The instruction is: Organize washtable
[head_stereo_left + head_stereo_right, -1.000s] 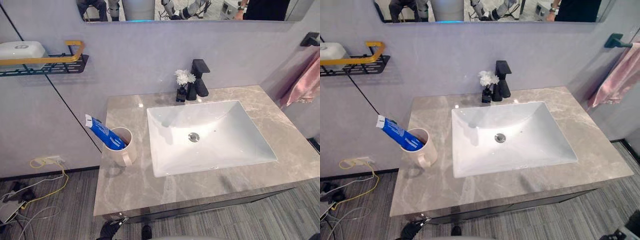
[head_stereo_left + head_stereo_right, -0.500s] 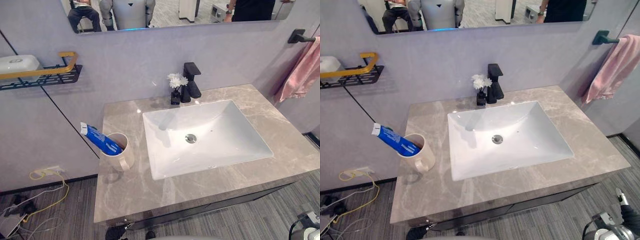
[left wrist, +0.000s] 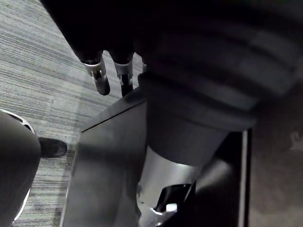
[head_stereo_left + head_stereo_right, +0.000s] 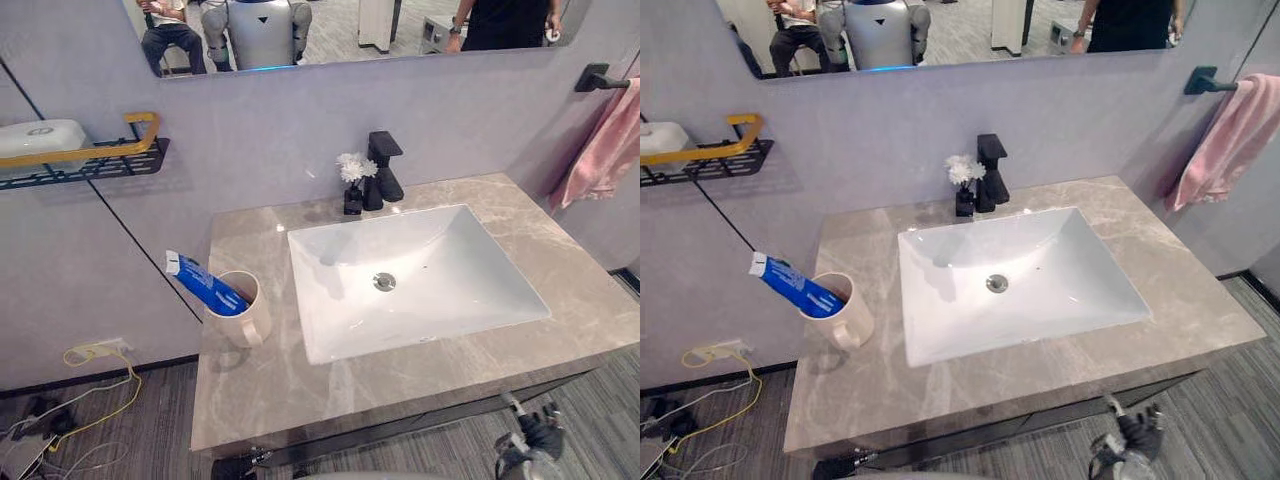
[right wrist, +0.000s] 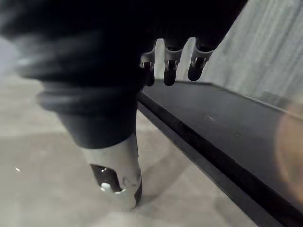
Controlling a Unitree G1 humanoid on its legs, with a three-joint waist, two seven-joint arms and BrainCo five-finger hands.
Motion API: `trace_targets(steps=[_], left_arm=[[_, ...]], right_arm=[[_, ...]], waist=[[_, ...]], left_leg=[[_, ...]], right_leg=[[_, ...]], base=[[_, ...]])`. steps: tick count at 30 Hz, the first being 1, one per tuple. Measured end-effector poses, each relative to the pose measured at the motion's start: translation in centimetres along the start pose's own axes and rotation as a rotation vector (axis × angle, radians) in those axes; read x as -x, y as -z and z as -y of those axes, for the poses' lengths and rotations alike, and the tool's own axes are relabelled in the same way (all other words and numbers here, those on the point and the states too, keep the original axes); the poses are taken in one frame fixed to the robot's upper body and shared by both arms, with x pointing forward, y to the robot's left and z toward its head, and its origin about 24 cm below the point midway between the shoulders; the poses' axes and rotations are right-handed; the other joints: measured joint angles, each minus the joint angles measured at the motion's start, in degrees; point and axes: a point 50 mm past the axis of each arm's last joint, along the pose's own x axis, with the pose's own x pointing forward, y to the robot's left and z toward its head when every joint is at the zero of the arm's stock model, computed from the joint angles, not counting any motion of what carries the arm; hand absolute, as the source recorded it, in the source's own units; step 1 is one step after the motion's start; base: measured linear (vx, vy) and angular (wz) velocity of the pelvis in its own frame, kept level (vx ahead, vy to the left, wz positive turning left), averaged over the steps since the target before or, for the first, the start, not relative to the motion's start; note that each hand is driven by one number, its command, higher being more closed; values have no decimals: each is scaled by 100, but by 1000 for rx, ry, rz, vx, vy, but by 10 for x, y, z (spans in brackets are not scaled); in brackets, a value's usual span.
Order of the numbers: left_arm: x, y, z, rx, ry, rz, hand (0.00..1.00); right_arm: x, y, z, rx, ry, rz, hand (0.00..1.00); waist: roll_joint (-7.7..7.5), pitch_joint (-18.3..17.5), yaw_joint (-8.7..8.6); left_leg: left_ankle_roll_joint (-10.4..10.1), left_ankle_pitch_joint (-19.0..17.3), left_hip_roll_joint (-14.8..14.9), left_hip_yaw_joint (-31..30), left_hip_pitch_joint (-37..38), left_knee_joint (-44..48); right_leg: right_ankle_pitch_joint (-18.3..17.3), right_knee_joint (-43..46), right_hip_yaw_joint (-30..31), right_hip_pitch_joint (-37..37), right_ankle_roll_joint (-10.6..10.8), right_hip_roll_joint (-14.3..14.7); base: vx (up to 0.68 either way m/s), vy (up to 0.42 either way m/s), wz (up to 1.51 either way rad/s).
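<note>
Nearest to us, both hands hang low, in front of and below the front edge of the washtable. The right hand (image 4: pixel 528 442) shows at the lower right. In its wrist view its fingers (image 5: pixel 169 66) hang straight and slightly apart, thumb off to one side, with nothing between them. The left hand (image 3: pixel 161 182) likewise holds nothing: its fingers (image 3: pixel 101 79) point loosely down towards the striped floor (image 3: pixel 38 71), beside the dark cabinet front (image 3: pixel 104 161).

Next comes the grey marble countertop (image 4: pixel 270 385). At its left end stands the beige cup (image 4: pixel 247 318), and the blue toothpaste tube (image 4: pixel 205 284) sits in it, leaning out over the left rim. The white sink basin (image 4: pixel 440 270) is set into the middle of the top. Behind the basin stands the black faucet (image 4: pixel 384 165), with a small vase of white flowers (image 4: pixel 352 180) just beside it.

Farthest, on the wall, a black and yellow shelf (image 4: pixel 110 160) at the left carries a white soap box (image 4: pixel 40 138). A pink towel (image 4: pixel 605 140) hangs at the right, and a mirror (image 4: pixel 350 30) runs above.

With the tube in the cup and no other loose item seen on the top, we judge the tidying largely done. Whether the cup needs a further place, we cannot tell.
</note>
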Motion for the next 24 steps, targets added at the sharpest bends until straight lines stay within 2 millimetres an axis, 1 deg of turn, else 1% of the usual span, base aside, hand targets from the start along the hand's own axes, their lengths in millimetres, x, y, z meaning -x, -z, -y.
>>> trace_targets(steps=[1,2,3,4,5,8,11,15,21,24], left_arm=[[0,1,0,-3,10,-2,0],[0,1,-1,-11,15,-6,0],[-1,1,0,-36,26,-8,0],[-1,1,0,-47,31,-6,0],[-1,1,1,-57,38,-6,0],[-3,-1,3,-89,67,-2,0],[-4,-3,4,-108,73,5,0],[-5,-7,5,-123,74,19,0],[-5,-6,5,-117,70,15,0],[-6,-8,5,-111,70,22,0]], right_arm=[[1,11,1,20,-13,-48,0],[1,17,2,33,-15,-73,0],[3,28,2,58,-20,-124,0],[4,32,2,71,-30,-145,0],[5,42,1,108,-47,-190,0],[10,62,-6,195,-105,-287,0],[11,69,-10,218,-122,-325,0],[11,75,-16,228,-146,-357,0],[13,84,-12,257,-145,-409,0],[13,85,-14,258,-149,-418,0]], waist=[[-1,20,5],[1,27,4],[2,30,-13],[2,30,-10],[-1,32,-6],[-4,62,21],[-23,105,97],[-28,245,85],[-15,271,73],[-21,380,74]], left_leg=[[0,2,-21,-47,0,0],[1,2,-34,-85,0,0],[1,3,-64,-174,-3,0],[2,3,-74,-198,-3,0],[10,8,-91,-245,-9,0],[36,28,-137,-465,-12,1],[35,31,-158,-556,4,1],[23,67,-181,-722,22,1],[27,71,-230,-814,41,0],[27,72,-252,-831,112,0]], right_leg=[[-17,-6,-50,26,6,-18],[-28,-13,-90,45,17,-29],[-56,-16,-166,52,29,-52],[-67,-16,-189,60,31,-60],[-74,-32,-233,81,32,-70],[-93,-66,-413,171,33,-87],[-93,-133,-502,260,32,-87],[-114,-145,-637,347,22,-88],[-128,-145,-734,399,37,-90],[-137,-143,-771,488,49,-109]], base=[[33,10,23],[34,5,30],[22,2,27],[36,1,27],[47,-3,21],[54,-16,29],[20,-14,16],[-1,-20,20],[5,-9,6],[-24,1,6]])
